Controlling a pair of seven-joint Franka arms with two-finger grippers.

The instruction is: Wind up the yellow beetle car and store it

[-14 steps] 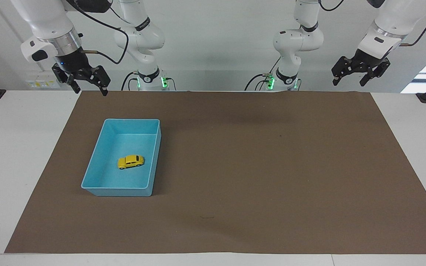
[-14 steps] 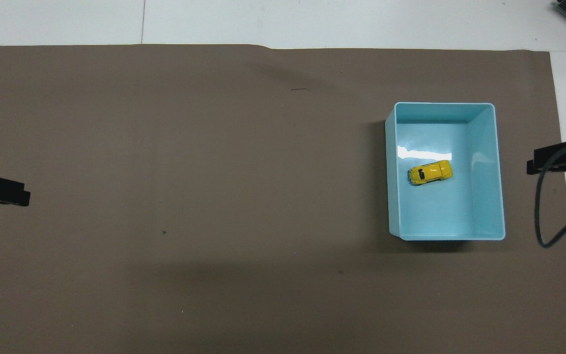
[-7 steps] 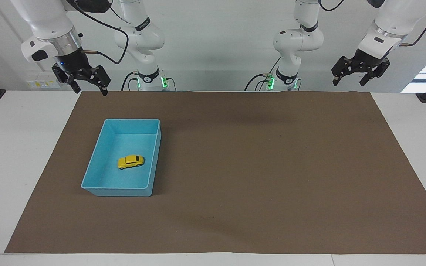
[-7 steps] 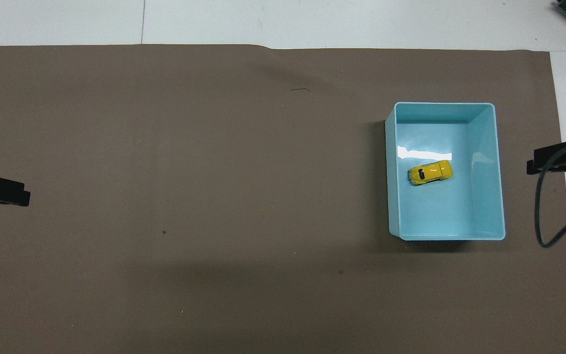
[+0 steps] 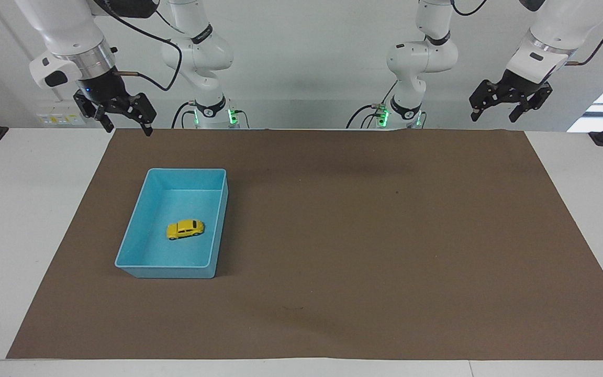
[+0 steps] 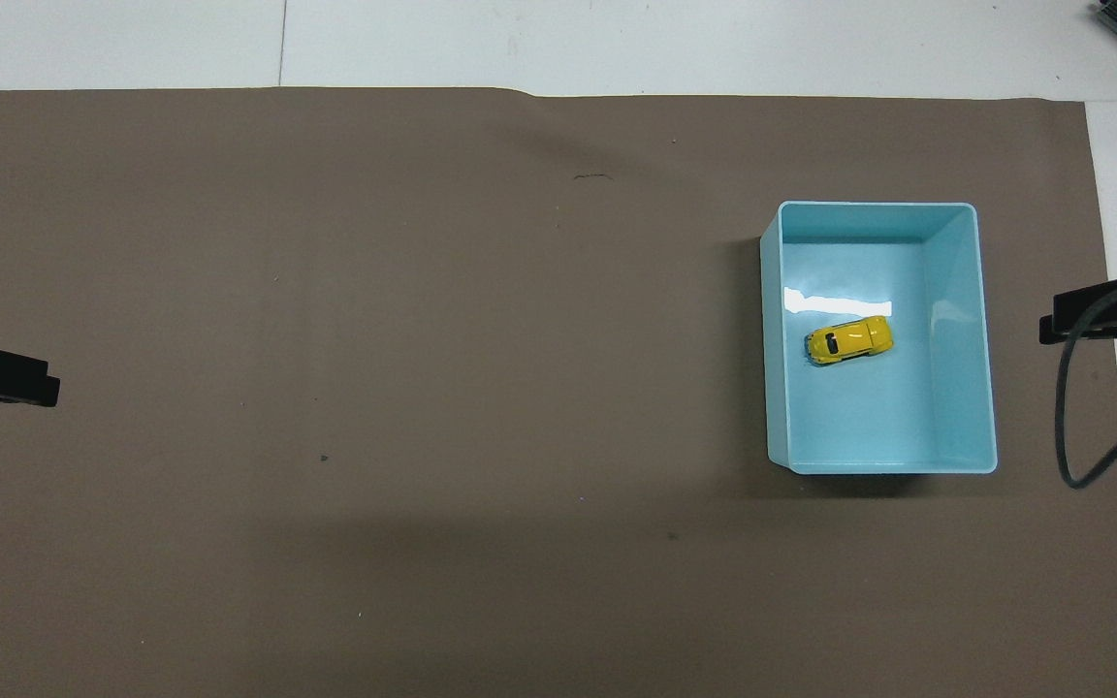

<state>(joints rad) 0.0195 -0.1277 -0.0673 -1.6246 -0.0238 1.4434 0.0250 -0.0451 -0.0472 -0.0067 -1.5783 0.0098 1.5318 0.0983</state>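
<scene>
Nothing has moved since the earlier frames: both arms hang where they were and the car has not shifted. Largest in the scene is the brown mat that covers most of the white table. On it, toward the right arm's end, sits the light-blue tray, an open rectangular bin with low walls. The right gripper hangs high over the mat's right edge, just right of the tray, its fingers spread and holding nothing; the left gripper waits likewise raised over the middle of the mat's left edge, fingers released and empty. Smallest is the yellow beetle car, resting on its wheels on the tray floor near the middle, clear of every wall, its length lying across the tray. It looks light, rigid and glossy, so the rounded roof would probably slip between the fingertips; the flatter door sides, between the wheels, seem the safer place to pinch. With the car already in the tray and both grippers empty, the task appears either finished or not begun.
</scene>
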